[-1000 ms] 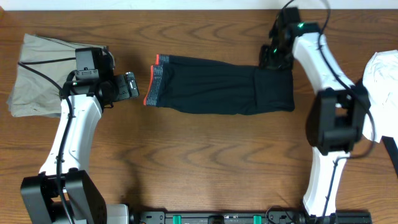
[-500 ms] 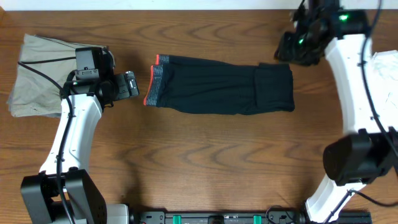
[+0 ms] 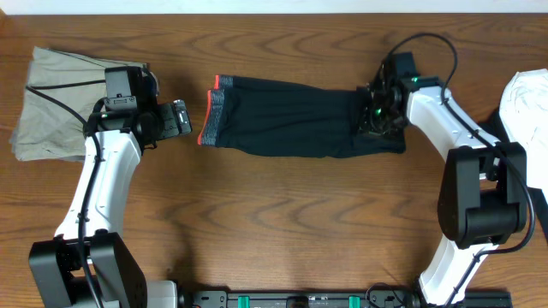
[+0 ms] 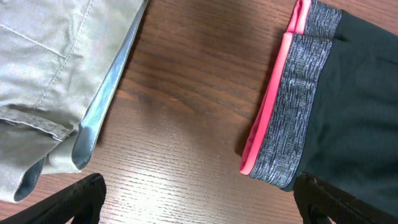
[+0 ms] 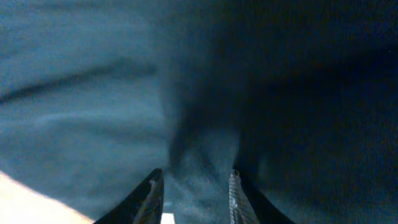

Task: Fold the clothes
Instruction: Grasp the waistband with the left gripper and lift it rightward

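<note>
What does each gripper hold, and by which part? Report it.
Right gripper holds nothing yet; part open, it is moving down onto the long black stretchy leggings at their doubled-over leg end. Left gripper, wide open, holds nothing.

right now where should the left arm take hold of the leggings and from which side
The red-and-grey waistband of the leggings, from the left: its layered edge lies flat, facing the open left end effector, with only bare table between them.
</note>
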